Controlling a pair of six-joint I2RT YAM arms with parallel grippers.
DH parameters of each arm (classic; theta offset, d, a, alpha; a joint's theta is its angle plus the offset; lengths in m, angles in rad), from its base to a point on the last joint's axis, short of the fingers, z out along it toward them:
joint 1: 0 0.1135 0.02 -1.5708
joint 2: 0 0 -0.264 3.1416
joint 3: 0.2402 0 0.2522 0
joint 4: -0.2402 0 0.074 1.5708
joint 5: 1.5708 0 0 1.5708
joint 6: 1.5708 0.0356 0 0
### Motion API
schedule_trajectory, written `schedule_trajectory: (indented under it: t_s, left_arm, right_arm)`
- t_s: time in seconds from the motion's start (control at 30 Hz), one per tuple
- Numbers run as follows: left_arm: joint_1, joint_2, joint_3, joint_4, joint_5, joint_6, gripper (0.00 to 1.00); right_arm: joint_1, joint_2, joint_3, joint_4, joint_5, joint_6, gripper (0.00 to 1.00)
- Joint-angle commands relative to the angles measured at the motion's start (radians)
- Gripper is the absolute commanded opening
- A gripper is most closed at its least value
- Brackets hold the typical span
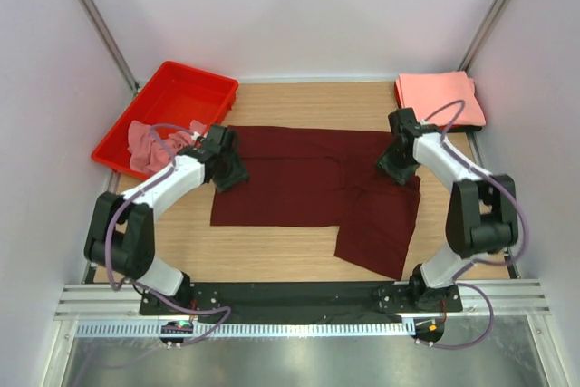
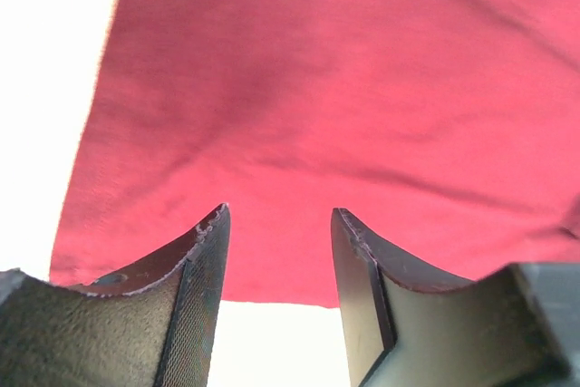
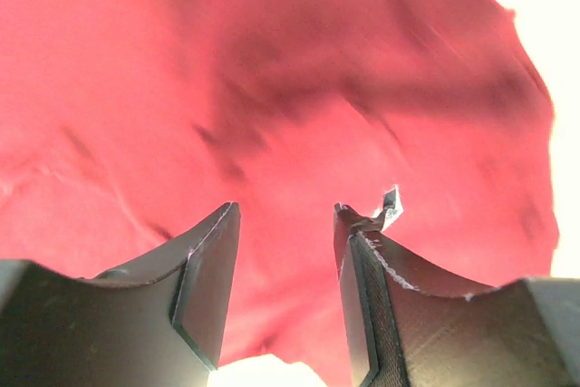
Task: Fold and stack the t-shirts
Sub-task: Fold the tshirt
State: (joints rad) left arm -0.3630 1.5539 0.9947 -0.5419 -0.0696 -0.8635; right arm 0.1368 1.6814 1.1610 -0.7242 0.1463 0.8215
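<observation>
A dark maroon t-shirt (image 1: 308,189) lies spread on the wooden table, partly folded, one flap reaching toward the front right. My left gripper (image 1: 231,172) is open and empty over the shirt's left edge; in the left wrist view (image 2: 279,224) the maroon cloth (image 2: 344,88) fills the frame beyond the fingers. My right gripper (image 1: 397,169) is open and empty over the shirt's right edge; it shows in the right wrist view (image 3: 285,219) above the cloth (image 3: 272,88). A folded salmon-pink t-shirt (image 1: 439,99) lies at the back right. A dusty pink t-shirt (image 1: 149,144) hangs over the red tray's rim.
A red plastic tray (image 1: 186,88) stands at the back left, tilted along the table edge. White walls enclose the table on three sides. A metal rail (image 1: 299,301) with the arm bases runs along the front.
</observation>
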Motion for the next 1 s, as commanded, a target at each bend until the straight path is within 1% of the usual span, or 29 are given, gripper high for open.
schedule_trajectory:
  t_s: [0.0, 0.07, 0.1, 0.17, 0.2, 0.23, 0.3, 0.33, 0.47, 0.57, 0.6, 0.67, 0.7, 0.77, 0.83, 0.87, 0.9, 0.97]
  left_arm:
    - [-0.013, -0.103, 0.036, -0.023, 0.019, 0.031, 0.5]
    - [-0.016, -0.126, 0.027, -0.02, 0.042, 0.031, 0.51]
    - [-0.016, -0.141, 0.022, -0.02, 0.062, 0.032, 0.51]
    - [-0.014, -0.156, 0.013, -0.021, 0.063, 0.038, 0.51]
    - [-0.016, -0.16, 0.012, -0.021, 0.095, 0.041, 0.51]
    - [-0.014, -0.166, 0.007, -0.023, 0.108, 0.043, 0.52]
    - [-0.014, -0.172, -0.001, -0.024, 0.12, 0.05, 0.52]
    - [-0.016, -0.175, -0.007, -0.026, 0.129, 0.052, 0.51]
    - [-0.014, -0.199, -0.025, -0.02, 0.14, 0.052, 0.51]
    - [-0.014, -0.209, -0.034, -0.021, 0.129, 0.058, 0.52]
    - [-0.014, -0.209, -0.036, -0.021, 0.128, 0.06, 0.52]
    - [-0.014, -0.21, -0.039, -0.021, 0.134, 0.06, 0.52]
    - [-0.014, -0.21, -0.041, -0.02, 0.14, 0.06, 0.52]
    - [-0.014, -0.213, -0.048, -0.007, 0.171, 0.069, 0.52]
    - [-0.02, -0.222, -0.063, 0.02, 0.201, 0.078, 0.52]
    - [-0.028, -0.225, -0.071, 0.04, 0.259, 0.078, 0.52]
    - [-0.039, -0.227, -0.077, 0.055, 0.281, 0.08, 0.52]
    - [-0.105, -0.226, -0.09, 0.091, 0.321, 0.075, 0.52]
  right_arm:
    - [0.012, -0.203, -0.07, -0.312, 0.074, 0.308, 0.52]
    - [0.027, -0.259, -0.147, -0.36, 0.081, 0.369, 0.52]
    - [0.038, -0.313, -0.211, -0.392, 0.078, 0.425, 0.51]
    - [0.038, -0.38, -0.279, -0.422, 0.088, 0.481, 0.5]
    - [0.041, -0.409, -0.312, -0.435, 0.09, 0.502, 0.49]
    - [0.05, -0.478, -0.377, -0.44, 0.087, 0.54, 0.49]
    - [0.056, -0.535, -0.431, -0.449, 0.069, 0.564, 0.47]
    - [0.079, -0.578, -0.469, -0.455, 0.068, 0.577, 0.47]
    - [0.124, -0.64, -0.564, -0.449, 0.059, 0.645, 0.46]
    - [0.168, -0.657, -0.639, -0.393, 0.027, 0.694, 0.45]
    - [0.179, -0.652, -0.67, -0.35, 0.026, 0.705, 0.44]
    - [0.193, -0.64, -0.698, -0.308, 0.019, 0.728, 0.44]
    - [0.196, -0.628, -0.71, -0.243, 0.015, 0.731, 0.44]
    - [0.204, -0.617, -0.706, -0.198, 0.047, 0.731, 0.44]
    - [0.204, -0.615, -0.669, -0.146, 0.076, 0.664, 0.44]
    - [0.208, -0.614, -0.655, -0.124, 0.087, 0.645, 0.44]
    - [0.213, -0.609, -0.623, -0.113, 0.097, 0.619, 0.44]
    - [0.216, -0.6, -0.595, -0.083, 0.119, 0.578, 0.44]
